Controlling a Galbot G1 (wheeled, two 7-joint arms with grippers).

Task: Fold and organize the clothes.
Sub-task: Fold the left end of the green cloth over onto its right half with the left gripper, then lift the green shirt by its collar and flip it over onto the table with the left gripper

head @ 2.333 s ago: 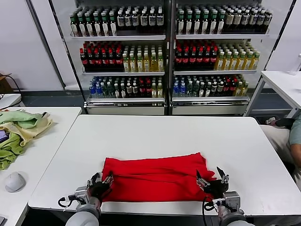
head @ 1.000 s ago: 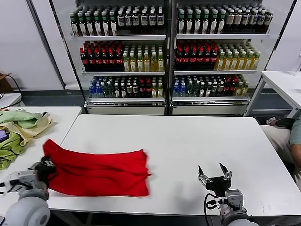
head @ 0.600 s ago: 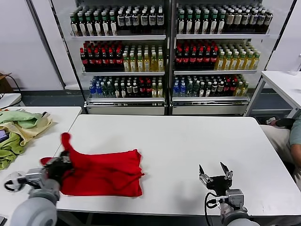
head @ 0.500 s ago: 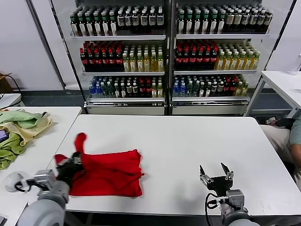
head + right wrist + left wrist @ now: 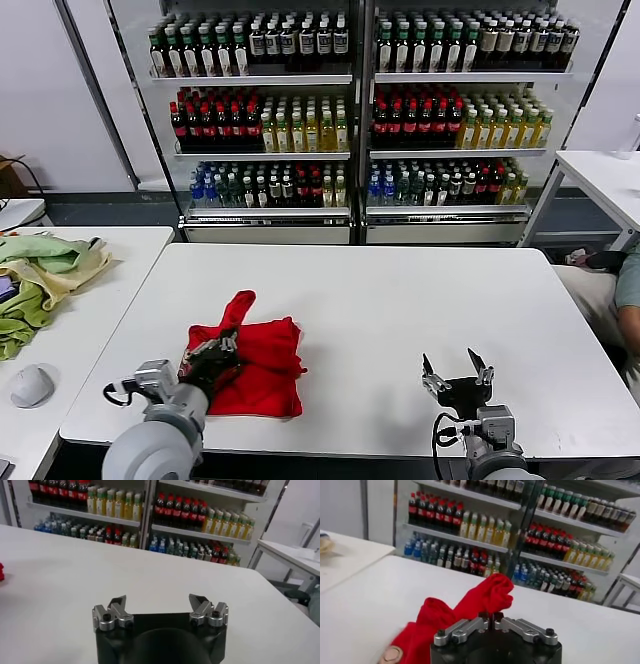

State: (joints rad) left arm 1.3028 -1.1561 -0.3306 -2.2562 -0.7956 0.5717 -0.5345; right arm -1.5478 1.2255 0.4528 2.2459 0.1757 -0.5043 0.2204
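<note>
Left gripper [image 5: 212, 352] clenched on the red T-shirt [image 5: 255, 358], its pinched end standing up as a flap. Carried rightward over the rest since a second ago, so the long strip now lies doubled into a short bundle at the near left of the table [image 5: 400, 300]. Long axis now roughly near-far, flap pointing far. Right gripper [image 5: 455, 375] spread wide, empty, near right.
</note>
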